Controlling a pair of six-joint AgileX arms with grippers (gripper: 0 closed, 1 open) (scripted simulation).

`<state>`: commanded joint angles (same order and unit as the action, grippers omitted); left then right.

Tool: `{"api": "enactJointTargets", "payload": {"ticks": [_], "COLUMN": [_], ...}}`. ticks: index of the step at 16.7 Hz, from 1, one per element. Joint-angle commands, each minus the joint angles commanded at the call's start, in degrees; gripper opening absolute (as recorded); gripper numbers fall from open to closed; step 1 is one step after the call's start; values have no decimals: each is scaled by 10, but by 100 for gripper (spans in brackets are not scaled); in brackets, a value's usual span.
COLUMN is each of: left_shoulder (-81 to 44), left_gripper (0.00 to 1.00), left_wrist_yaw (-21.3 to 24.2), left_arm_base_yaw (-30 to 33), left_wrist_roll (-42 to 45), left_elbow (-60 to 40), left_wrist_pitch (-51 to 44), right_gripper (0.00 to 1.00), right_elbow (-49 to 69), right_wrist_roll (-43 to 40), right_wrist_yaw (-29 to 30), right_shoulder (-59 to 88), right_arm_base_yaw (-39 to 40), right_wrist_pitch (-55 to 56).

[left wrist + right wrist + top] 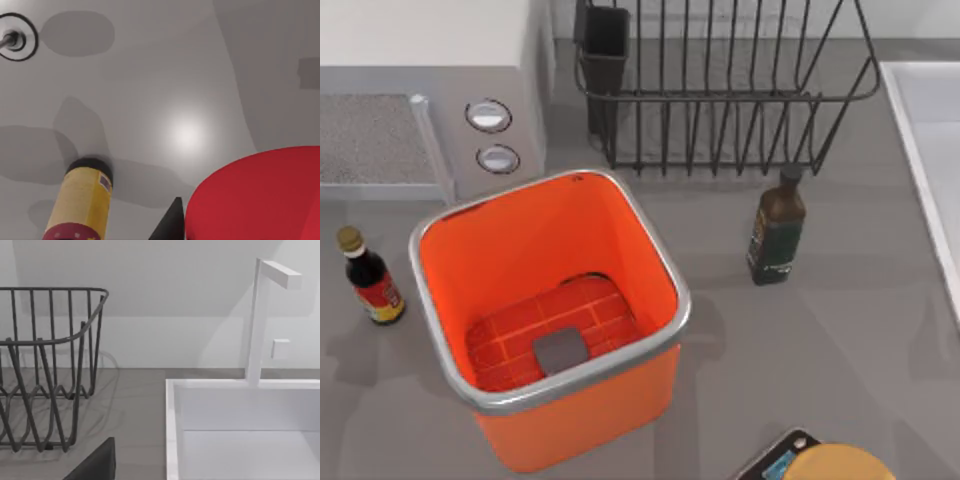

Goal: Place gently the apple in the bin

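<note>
Apple sits against the left claw's black fingertip; claw's state cannot be told. Bin stands mid-desk.

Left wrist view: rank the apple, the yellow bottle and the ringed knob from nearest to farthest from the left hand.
1. apple, right against the left hand.
2. yellow bottle, a little off, on the hand's other side.
3. ringed knob, well beyond the bottle.

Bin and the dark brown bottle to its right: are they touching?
Apart. The top view shows a broad strip of bare grey table between the bin and the dark brown bottle standing to its right.
</note>
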<state>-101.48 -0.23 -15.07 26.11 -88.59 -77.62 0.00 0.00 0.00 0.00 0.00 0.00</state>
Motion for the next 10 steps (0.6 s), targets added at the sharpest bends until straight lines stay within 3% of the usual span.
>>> {"api": "enactJointTargets", "payload": {"ticks": [5, 10], "left_shoulder": [-3, -2], "left_gripper": [0, 0], "left_wrist_yaw": [-5, -37], "left_arm_base_yaw": [9, 66], "left_wrist_roll": [-15, -151], "left_elbow": [1, -4], "left_wrist_pitch": [-2, -18], "right_gripper": [100, 100], "right_elbow": [0, 0], "right_wrist_roll": [0, 0], "right_wrist_yaw": [0, 0], "right_shoulder": [0, 0], "right_arm_base_yaw": [0, 0], "right_wrist_pitch": [0, 0]}}
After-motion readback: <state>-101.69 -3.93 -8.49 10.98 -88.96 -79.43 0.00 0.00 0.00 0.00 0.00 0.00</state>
